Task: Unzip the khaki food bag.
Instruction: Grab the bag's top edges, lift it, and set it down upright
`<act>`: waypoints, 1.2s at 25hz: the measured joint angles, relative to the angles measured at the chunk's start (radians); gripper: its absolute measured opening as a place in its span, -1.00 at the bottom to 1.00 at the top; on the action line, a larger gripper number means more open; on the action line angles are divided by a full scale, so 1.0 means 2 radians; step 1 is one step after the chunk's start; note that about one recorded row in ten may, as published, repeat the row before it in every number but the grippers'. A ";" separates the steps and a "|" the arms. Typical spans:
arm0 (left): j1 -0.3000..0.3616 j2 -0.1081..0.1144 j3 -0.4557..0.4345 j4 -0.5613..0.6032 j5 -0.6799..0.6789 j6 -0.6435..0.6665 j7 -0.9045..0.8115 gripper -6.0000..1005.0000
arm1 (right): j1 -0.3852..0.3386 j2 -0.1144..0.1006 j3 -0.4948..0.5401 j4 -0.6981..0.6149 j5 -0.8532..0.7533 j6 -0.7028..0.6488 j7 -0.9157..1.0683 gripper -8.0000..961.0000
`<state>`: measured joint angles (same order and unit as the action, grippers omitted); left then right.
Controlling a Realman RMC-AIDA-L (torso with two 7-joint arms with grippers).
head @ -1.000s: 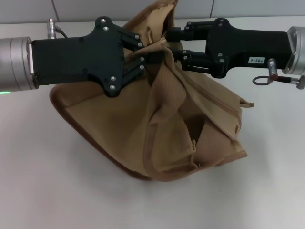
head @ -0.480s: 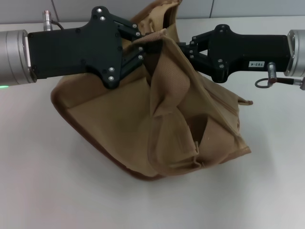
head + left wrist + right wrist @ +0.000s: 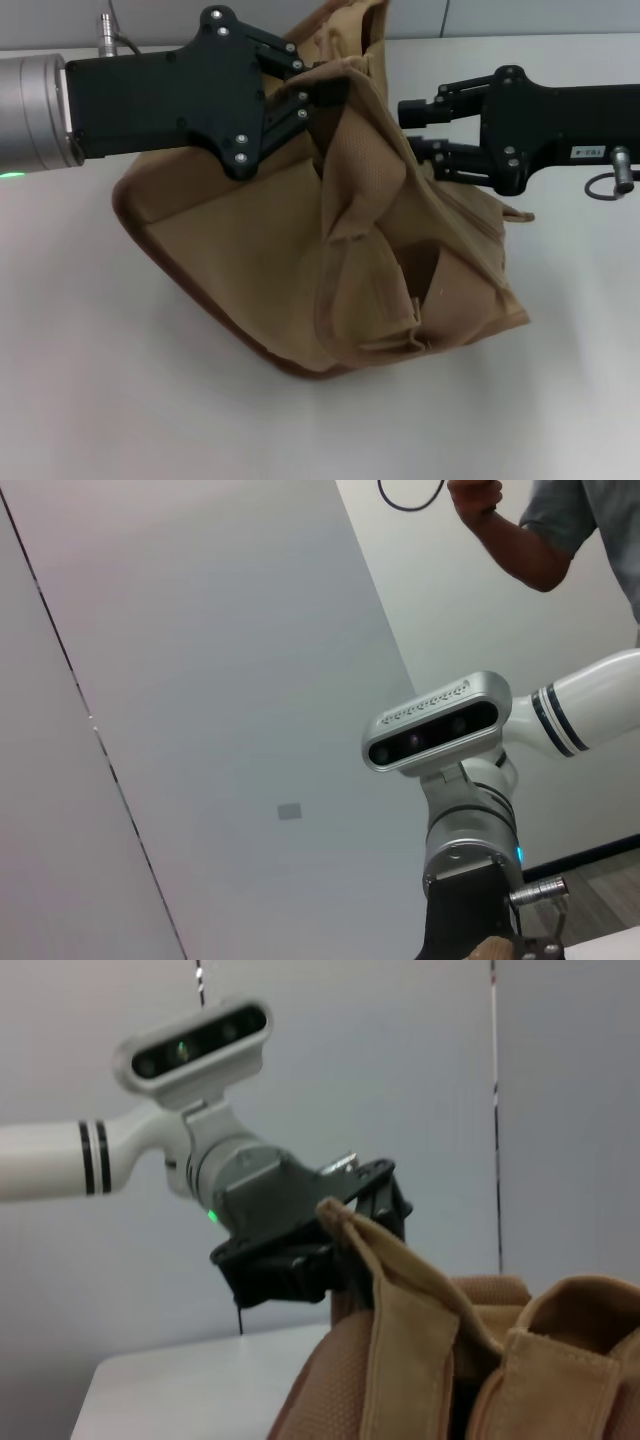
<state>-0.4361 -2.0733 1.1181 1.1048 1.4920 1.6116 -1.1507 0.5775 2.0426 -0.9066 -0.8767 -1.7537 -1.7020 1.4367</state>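
The khaki food bag [image 3: 240, 270] lies crumpled on the white table [image 3: 100, 400], its top pulled up. My left gripper [image 3: 325, 92] is shut on the bag's top edge and holds it raised. The right wrist view shows this grip [image 3: 335, 1245] with the tan fabric [image 3: 400, 1360] hanging below. My right gripper [image 3: 405, 125] is only slightly open, just right of the raised fabric and apart from it. A zipper line [image 3: 470, 215] runs down the bag's right side. Its silver pull does not show.
A grey wall [image 3: 500, 15] runs behind the table's far edge. In the left wrist view my right arm's wrist camera [image 3: 430, 725] shows, with a person's arm [image 3: 530, 530] behind it. A cable loop [image 3: 600, 185] hangs from my right wrist.
My right gripper has let go of the bag's top, mostly closed and drawn back to the right. My left gripper has kept its hold and lifted the fabric slightly.
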 joint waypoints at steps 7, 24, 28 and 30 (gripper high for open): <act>-0.002 0.001 0.001 0.000 0.000 -0.004 0.000 -0.91 | 0.015 0.003 0.000 -0.035 -0.049 -0.005 0.043 -0.06; -0.002 0.000 0.006 0.004 0.000 -0.005 -0.007 -0.91 | 0.020 -0.006 0.031 -0.106 -0.101 -0.058 0.092 0.20; -0.002 0.000 0.007 0.007 0.000 -0.005 -0.009 -0.90 | 0.020 -0.004 0.034 -0.118 -0.113 -0.052 0.098 0.20; -0.003 -0.001 0.007 0.007 0.000 -0.005 -0.009 -0.90 | 0.021 -0.005 0.035 -0.118 -0.115 -0.052 0.099 0.20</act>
<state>-0.4413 -2.0750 1.1330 1.1183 1.4915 1.6013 -1.1689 0.6191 2.0335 -0.8364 -1.1133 -1.9841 -1.8052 1.6343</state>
